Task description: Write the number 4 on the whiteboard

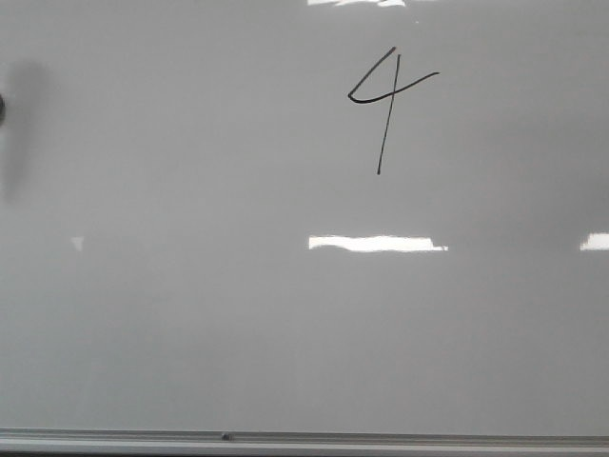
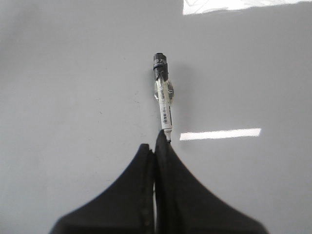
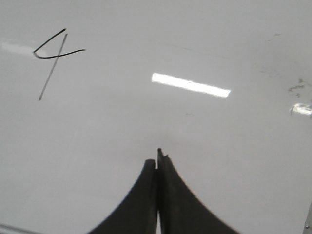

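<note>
On the upper right part of the whiteboard (image 1: 190, 314), the number 4 (image 1: 388, 100) stood finished, well apart from both arms. In the right wrist view the right end effector (image 3: 158, 158) was pressed closed with nothing in it, and the number 4 (image 3: 54, 58) lay off to one side beyond its fingertips. The left end effector (image 2: 161, 141) was closed on nothing, and beyond its fingertips hung a marker (image 2: 164, 97), whose black end pointed away over the bare whiteboard (image 2: 73, 73). The board was glossy pale grey, carrying bright rectangular light reflections, with a thin grey metal rim (image 1: 381, 440) along its lower edge. The figure was thin, black and open-topped, its long stem slightly slanted.
</note>
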Robot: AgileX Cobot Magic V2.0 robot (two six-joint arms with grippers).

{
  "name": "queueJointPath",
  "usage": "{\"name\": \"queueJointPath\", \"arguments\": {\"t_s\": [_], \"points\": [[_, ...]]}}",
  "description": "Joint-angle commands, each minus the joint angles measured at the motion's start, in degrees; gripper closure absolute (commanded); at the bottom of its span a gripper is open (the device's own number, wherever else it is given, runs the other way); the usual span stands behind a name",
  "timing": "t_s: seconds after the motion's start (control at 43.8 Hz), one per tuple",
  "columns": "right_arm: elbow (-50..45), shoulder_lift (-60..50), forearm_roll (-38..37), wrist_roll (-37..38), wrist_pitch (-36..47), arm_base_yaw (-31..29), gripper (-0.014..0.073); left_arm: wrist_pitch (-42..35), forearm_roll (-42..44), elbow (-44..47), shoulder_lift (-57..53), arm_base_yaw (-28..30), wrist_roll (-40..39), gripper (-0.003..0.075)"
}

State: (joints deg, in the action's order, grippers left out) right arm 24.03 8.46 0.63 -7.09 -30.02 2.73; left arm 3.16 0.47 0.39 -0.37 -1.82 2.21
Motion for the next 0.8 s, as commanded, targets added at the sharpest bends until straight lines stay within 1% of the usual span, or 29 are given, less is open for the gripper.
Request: {"name": "queueJointPath", "arguments": {"t_s": [0.0, 0.16, 0.366, 0.777], "points": [[-7.1, -3.22, 0.37, -0.53, 15.29, -2.6, 0.0663, -4.7, -0.47, 0.25, -0.89, -0.42, 0.03, 0.0741], [-18.33, -9.75, 0.37, -0.53, 25.43, -4.75, 0.0663, -4.7, -0.47, 0.25, -0.89, -0.42, 0.03, 0.0741], [-24.89, -10.14, 0.48, -0.47, 33.6, -4.87, 0.0663, -4.7, -0.47, 0.25, -0.89, -0.42, 0.03, 0.0741], [-24.71, -10.14, 0.48, -0.47, 32.87, -4.93, 0.0663, -4.7, -0.47, 0.25, -0.89, -0.42, 0.03, 0.0741]]}}
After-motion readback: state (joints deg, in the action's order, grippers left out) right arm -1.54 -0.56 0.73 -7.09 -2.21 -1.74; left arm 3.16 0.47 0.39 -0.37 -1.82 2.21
